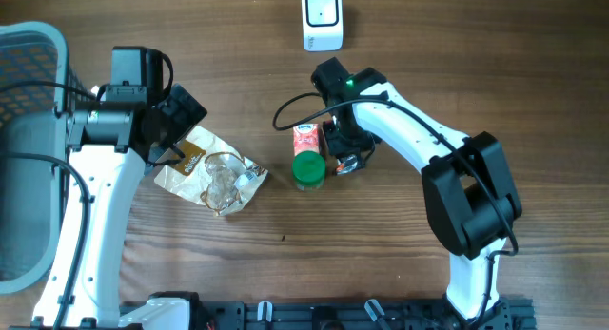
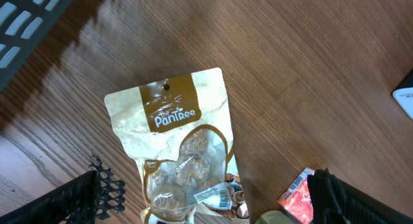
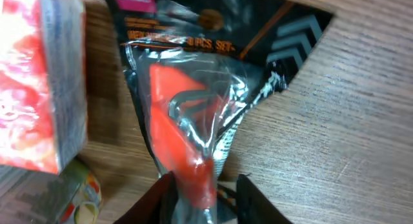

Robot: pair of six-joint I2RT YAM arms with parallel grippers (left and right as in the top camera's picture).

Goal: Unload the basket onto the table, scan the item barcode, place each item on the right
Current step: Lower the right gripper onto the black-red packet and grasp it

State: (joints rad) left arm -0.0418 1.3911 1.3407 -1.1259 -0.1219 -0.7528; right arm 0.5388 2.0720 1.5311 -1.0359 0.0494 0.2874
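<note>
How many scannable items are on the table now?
4: PanTree pouch at left, red carton centre, green-lidded jar beside it, black packet at the right claw. More could be hidden beneath the arms.

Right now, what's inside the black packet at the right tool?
Through the clear front of the black packet an orange piece shows, with what looks like bent wire on it. The right tool covers the packet's lower end, so anything there is hidden.

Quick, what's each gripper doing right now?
Left gripper: open, empty, above the snack bag.
Right gripper: straddling the black packet; whether it grips cannot be told.
</note>
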